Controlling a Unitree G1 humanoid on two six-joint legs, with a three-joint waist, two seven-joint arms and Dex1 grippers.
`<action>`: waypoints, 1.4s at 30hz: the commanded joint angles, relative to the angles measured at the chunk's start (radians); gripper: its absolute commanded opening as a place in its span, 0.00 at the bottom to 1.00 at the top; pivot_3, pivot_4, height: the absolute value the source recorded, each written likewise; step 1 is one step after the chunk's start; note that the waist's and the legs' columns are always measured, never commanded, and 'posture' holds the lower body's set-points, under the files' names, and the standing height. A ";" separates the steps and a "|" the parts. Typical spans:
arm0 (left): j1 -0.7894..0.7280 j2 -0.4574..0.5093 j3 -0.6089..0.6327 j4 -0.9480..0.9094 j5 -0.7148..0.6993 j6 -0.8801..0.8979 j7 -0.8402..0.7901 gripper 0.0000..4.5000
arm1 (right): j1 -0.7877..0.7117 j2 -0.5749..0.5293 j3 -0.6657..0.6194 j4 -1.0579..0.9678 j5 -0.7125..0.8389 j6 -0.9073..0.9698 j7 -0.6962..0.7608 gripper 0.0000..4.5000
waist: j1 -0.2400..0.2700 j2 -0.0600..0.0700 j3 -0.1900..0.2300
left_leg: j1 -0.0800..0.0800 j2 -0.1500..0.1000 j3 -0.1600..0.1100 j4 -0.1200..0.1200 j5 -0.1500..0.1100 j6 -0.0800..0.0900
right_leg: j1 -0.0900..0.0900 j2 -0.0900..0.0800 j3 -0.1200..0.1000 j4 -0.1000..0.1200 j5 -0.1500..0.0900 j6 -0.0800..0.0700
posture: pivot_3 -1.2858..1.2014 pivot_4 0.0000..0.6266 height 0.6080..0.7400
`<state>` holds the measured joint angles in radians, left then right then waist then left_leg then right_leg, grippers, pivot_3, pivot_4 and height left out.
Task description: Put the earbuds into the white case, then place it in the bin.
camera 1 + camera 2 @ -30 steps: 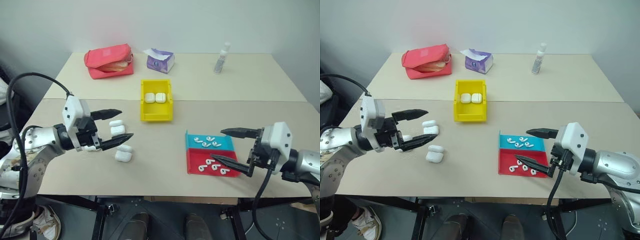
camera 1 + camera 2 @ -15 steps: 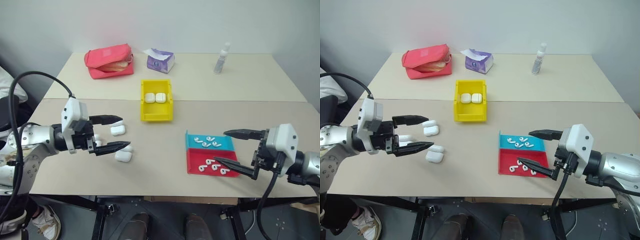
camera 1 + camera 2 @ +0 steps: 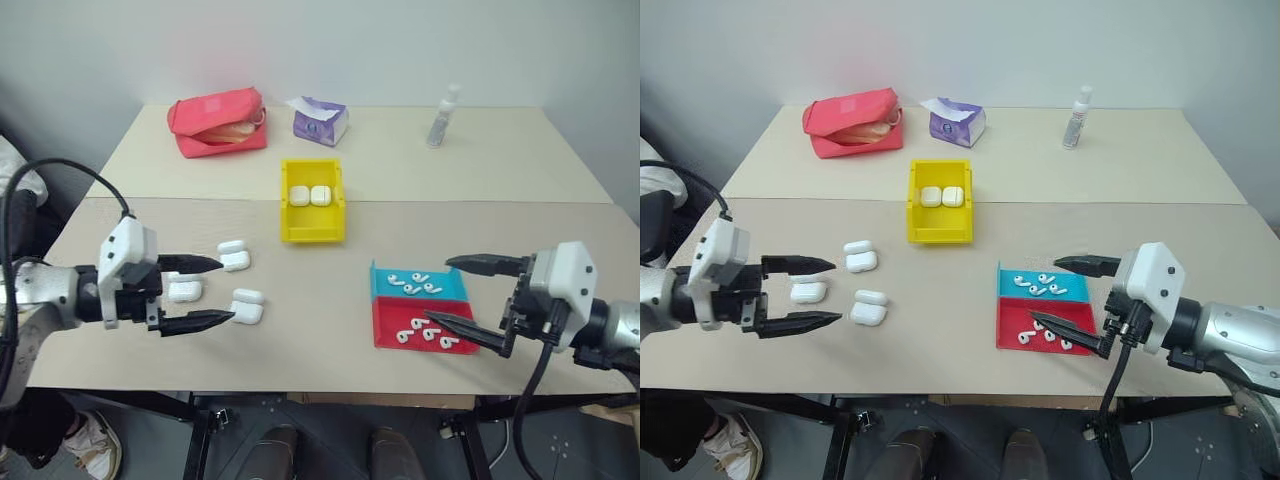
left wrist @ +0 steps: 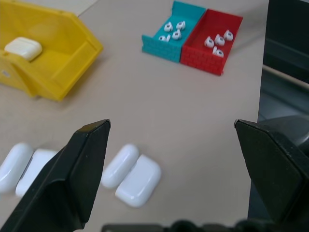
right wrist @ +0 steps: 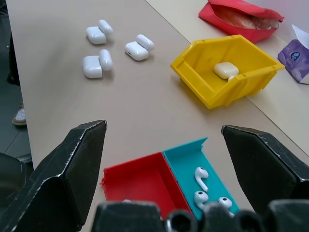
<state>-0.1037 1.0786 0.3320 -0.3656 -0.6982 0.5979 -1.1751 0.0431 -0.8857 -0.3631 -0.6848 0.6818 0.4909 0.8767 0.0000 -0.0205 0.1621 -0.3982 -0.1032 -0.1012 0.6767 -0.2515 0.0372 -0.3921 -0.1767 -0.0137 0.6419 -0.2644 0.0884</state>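
The small bright yellow rectangular open-topped plastic bin (image 3: pixel 313 200) is sitting at the middle of the pale beige tabletop (image 3: pixel 330 330), and the rest is placed from it. Nearest the robot and to the left of the bin, the left gripper (image 3: pixel 206 291) is hanging with its two black fingers spread wide and holding nothing; a small glossy white earbud case with its flip lid open (image 3: pixel 184 290) is lying between those fingers in the head view. Just beside the fingertips, toward the bin, a second open white case (image 3: pixel 246 306) is lying, and a third open white case (image 3: pixel 234 255) is lying nearer the bin. Near and to the right of the bin, the right gripper (image 3: pixel 458 295) is also standing wide open and empty, its lower finger over the shallow red plastic tray (image 3: pixel 395 316), which is touching the shallow cyan plastic tray (image 3: pixel 447 290); tiny glossy white earbuds (image 3: pixel 417 285) are lying in both. Inside the bin two closed white cases (image 3: pixel 310 195) are resting side by side. Beyond the bin are a red zipped fabric pouch (image 3: pixel 217 121), a purple tissue pack (image 3: pixel 321 122) and a small clear spray bottle (image 3: pixel 443 116)
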 commanded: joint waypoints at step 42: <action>-0.732 0.039 -0.584 0.372 0.080 1.016 0.641 0.99 | -0.120 0.164 0.280 -0.051 -0.070 -0.005 -0.142 0.99 | -0.013 -0.005 0.003 | -0.007 0.001 0.002 0.002 0.006 -0.010 | -0.011 0.004 0.005 0.014 -0.001 0.002 | 0.52 0.24 1.00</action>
<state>-0.8119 1.1198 -0.2629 -0.0226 -0.5936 1.6113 -0.5971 -0.0646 -0.7248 -0.0806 -0.7163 0.6072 0.4926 0.7400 -0.0132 -0.0255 0.1647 -0.4054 -0.1021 -0.0993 0.6793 -0.2458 0.0270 -0.4033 -0.1724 -0.0088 0.6560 -0.2655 0.0903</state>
